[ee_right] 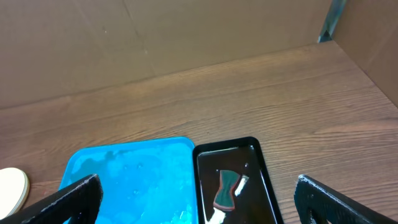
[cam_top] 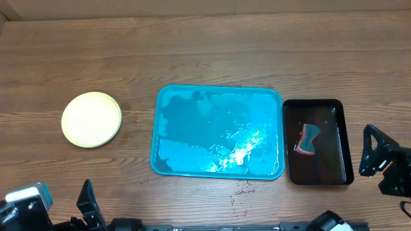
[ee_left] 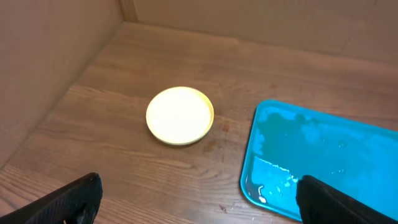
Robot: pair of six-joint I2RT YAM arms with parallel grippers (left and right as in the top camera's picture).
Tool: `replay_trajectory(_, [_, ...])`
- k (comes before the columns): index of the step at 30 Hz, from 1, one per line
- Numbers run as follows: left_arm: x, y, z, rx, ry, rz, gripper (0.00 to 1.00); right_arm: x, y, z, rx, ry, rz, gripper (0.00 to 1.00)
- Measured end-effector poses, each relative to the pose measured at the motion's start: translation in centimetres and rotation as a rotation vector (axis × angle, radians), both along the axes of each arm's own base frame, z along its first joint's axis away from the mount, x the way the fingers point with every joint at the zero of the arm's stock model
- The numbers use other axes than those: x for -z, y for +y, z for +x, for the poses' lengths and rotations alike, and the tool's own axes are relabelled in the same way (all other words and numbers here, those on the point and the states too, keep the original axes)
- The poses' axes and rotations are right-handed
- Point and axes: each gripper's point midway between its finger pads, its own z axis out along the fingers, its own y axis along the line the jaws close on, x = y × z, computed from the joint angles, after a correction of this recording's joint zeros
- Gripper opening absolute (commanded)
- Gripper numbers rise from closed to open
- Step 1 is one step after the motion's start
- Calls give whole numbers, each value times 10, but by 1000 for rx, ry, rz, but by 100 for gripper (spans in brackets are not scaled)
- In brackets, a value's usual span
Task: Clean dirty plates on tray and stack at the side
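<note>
Pale yellow plate flat, rim up, unsmeared, well left of tray — turquoise, wet-glossy, lying level.

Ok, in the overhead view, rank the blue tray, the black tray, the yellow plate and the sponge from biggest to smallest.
Largest to smallest:
1. blue tray
2. black tray
3. yellow plate
4. sponge

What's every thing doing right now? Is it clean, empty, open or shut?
yellow plate, clean, off the tray.
blue tray, empty, wet.
black tray, holds the sponge.
sponge, lying flat.
left gripper, open, empty.
right gripper, open, empty.
</note>
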Motion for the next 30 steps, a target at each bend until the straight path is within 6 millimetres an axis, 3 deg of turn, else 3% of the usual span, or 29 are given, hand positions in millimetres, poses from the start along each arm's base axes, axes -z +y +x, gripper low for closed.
replay_trajectory(7, [12, -3, -7, 16, 59, -13, 100, 0, 0, 0, 1, -1, 4, 100])
replay_trajectory(30, [14, -4, -8, 20, 67, -14, 100, 0, 0, 0, 2, 0, 6, 100])
